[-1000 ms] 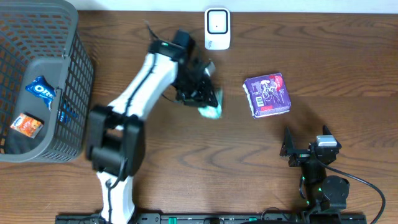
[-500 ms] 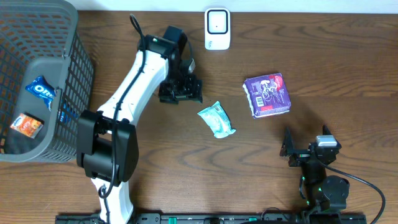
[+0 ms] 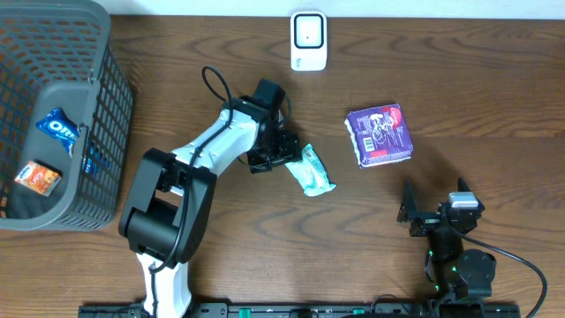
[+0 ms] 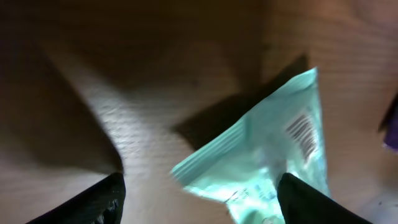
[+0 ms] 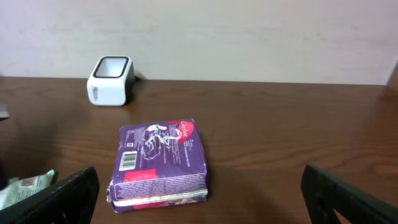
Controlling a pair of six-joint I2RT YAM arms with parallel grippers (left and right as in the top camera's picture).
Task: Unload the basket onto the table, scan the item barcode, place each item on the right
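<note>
A teal snack packet (image 3: 310, 171) lies flat on the wooden table, its barcode (image 4: 302, 129) facing up in the left wrist view. My left gripper (image 3: 276, 150) hangs low at the packet's left end, open. One corner of the teal packet (image 4: 261, 163) reaches in between the fingers (image 4: 93, 200) without being gripped. The white barcode scanner (image 3: 308, 41) stands at the table's back edge, apart from the packet. My right gripper (image 3: 434, 215) rests open near the front right, holding nothing. It faces a purple package (image 5: 160, 163) and the scanner (image 5: 111, 79).
The purple package (image 3: 380, 135) lies right of the teal packet, barcode label up. A dark mesh basket (image 3: 99, 106) at the far left holds an Oreo pack (image 3: 58, 128) and an orange packet (image 3: 38, 177).
The left gripper opened and let go of the teal packet, which now lies on the table. The arm drew back, then came down beside the packet. The right arm stayed still.
</note>
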